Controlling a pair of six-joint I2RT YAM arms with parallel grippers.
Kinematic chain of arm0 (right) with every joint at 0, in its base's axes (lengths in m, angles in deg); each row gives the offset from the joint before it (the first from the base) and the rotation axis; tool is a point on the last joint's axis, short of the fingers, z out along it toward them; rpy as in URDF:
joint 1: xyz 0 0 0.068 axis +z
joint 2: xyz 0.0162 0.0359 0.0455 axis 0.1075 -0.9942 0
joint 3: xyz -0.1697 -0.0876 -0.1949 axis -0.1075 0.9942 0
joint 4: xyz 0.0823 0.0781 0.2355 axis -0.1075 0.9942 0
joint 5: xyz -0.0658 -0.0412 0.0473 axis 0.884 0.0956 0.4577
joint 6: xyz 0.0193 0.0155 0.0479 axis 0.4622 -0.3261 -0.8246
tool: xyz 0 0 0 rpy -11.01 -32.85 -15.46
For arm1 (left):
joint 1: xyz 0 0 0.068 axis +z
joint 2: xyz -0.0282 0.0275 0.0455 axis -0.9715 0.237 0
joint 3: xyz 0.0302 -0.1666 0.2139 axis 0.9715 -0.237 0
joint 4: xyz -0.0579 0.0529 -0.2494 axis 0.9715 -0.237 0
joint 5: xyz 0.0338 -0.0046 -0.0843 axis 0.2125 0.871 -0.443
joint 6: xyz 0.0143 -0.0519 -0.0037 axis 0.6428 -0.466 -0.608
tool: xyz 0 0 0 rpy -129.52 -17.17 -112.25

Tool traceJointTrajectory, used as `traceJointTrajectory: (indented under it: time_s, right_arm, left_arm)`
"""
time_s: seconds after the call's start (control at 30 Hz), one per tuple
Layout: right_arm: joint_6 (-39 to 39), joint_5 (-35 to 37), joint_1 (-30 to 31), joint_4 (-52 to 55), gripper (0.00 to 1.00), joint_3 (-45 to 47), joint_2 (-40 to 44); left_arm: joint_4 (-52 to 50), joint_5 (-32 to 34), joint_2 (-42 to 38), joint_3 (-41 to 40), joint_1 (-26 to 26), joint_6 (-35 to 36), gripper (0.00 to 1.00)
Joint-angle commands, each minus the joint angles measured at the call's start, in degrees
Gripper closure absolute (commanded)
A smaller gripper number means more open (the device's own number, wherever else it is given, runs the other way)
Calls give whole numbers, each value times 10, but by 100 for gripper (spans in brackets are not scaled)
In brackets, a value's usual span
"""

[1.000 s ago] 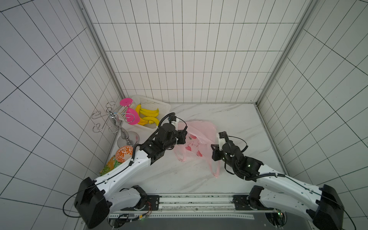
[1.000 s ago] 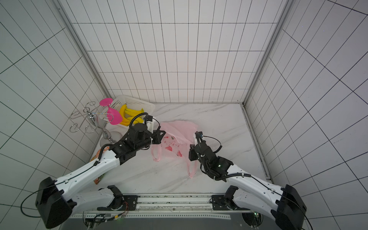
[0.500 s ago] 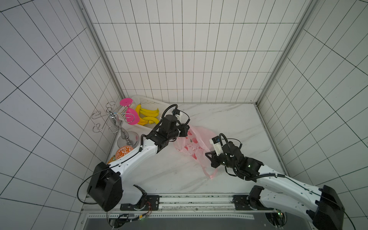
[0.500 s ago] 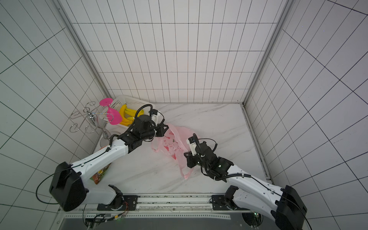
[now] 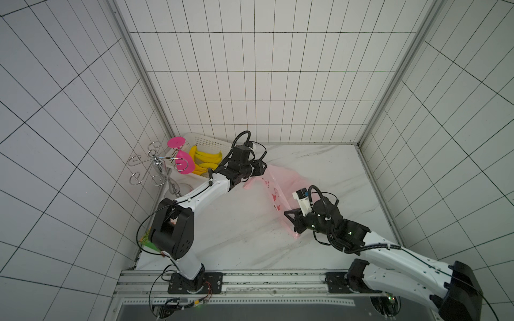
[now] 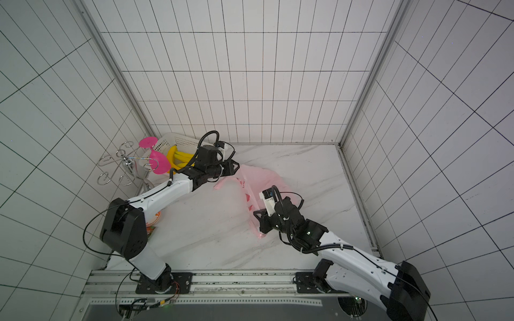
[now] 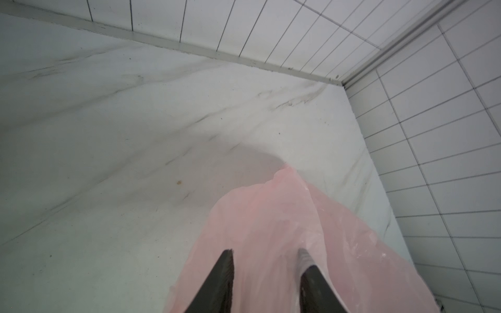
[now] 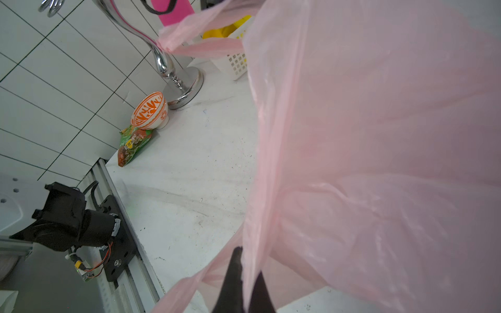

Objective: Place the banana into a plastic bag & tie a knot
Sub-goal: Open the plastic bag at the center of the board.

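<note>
The pale-pink plastic bag (image 5: 279, 182) (image 6: 257, 180) lies stretched across the marble table between my two grippers. My left gripper (image 5: 262, 172) (image 6: 235, 168) (image 7: 265, 253) hovers over the bag's far end beside the basket. Its jaws stand open, with pink film (image 7: 284, 216) below them and brushing one finger. My right gripper (image 5: 290, 219) (image 6: 258, 218) (image 8: 248, 261) is shut on a strip of the bag (image 8: 379, 135) near the table's front. The bananas (image 5: 207, 158) (image 6: 180, 157) lie in the white basket. A knot is not in view.
The white basket (image 5: 207, 140) stands in the back left corner. Beside it is a chrome hook stand (image 5: 160, 168) carrying pink cups. An orange patterned bowl (image 8: 149, 113) and a green-orange snack packet (image 8: 132, 146) sit along the left wall. Tiled walls close three sides.
My left gripper has moved back towards the basket and opened, letting go of the bag. The right gripper has pulled its part of the bag slightly forward and left.
</note>
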Motion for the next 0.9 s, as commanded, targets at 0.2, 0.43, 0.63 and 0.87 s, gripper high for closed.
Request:
traceJointTrajectory:
  time_s: [0.2,0.43,0.63,0.87]
  right_arm:
    - [-49,113,-29,40,100,-99,-46]
    - [-63,128,-45,47,100,-132,-101]
    - [-106,158,-59,67,100,-145,-96]
    - [-138,250,-62,108,100,-161,-58]
  left_arm:
    - [-67,131,-222,-95,-13,-20,32]
    - [-100,156,-345,-125,13,-20,14]
    - [-115,201,-347,-148,28,-26,15]
    - [-98,242,-313,-188,31,-42,16]
